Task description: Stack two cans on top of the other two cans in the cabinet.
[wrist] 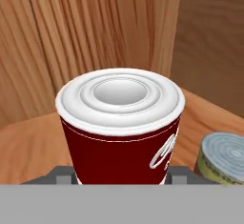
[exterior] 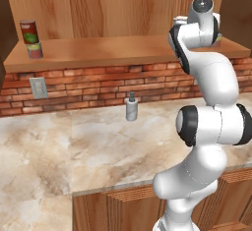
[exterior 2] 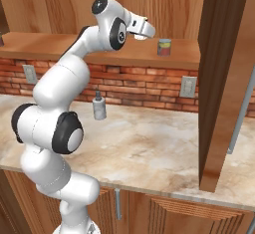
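Gripper pinches the red can, with a pale can just beside it

wooden cabinet shelf, stacked cans, perhaps touching

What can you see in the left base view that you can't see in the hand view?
Left base view: a dark can stacked on a pale can at the shelf's left end, plus a pump bottle on the marble counter. Hand view: the gripper shut on a red can, with a second pale can close beside it. Both: the wooden cabinet and its plank back wall.
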